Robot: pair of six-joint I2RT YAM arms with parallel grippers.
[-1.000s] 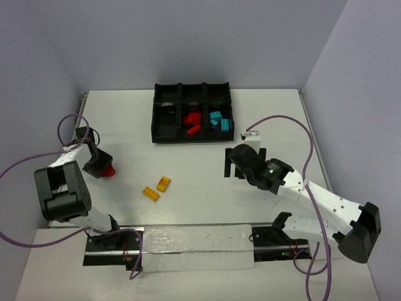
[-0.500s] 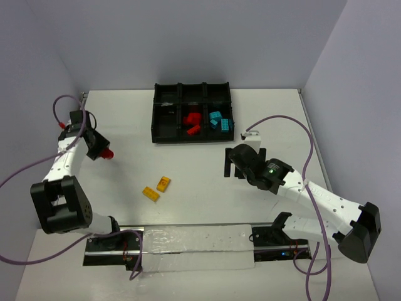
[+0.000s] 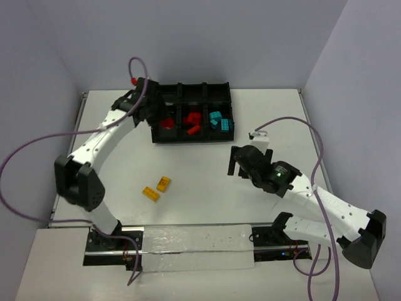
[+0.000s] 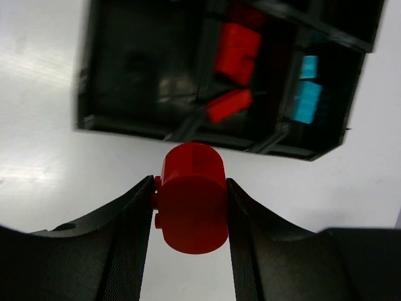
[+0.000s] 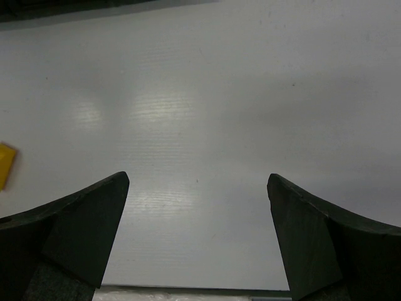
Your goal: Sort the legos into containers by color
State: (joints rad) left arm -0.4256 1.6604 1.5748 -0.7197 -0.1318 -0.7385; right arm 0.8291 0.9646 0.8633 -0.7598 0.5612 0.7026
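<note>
My left gripper (image 3: 160, 118) is shut on a red lego (image 3: 167, 123) and holds it at the near-left corner of the black divided tray (image 3: 194, 84). In the left wrist view the red lego (image 4: 192, 197) sits clamped between my fingers, with the tray's near wall (image 4: 125, 122) just beyond it. Red legos (image 3: 191, 121) lie in the near middle compartment and cyan legos (image 3: 220, 120) in the near right one. Two yellow legos (image 3: 164, 183) (image 3: 150, 194) lie on the table. My right gripper (image 3: 235, 163) is open and empty above bare table; it also shows in the right wrist view (image 5: 197, 207).
The tray's red legos (image 4: 237, 47) and cyan legos (image 4: 305, 100) show in the left wrist view. A yellow lego (image 5: 5, 164) shows at the left edge of the right wrist view. Purple cables loop beside both arms. The walls stand close on the left, back and right.
My left arm has swung from the table's left edge up and right to the tray, carrying the red lego. The right gripper has shifted slightly to the right.
</note>
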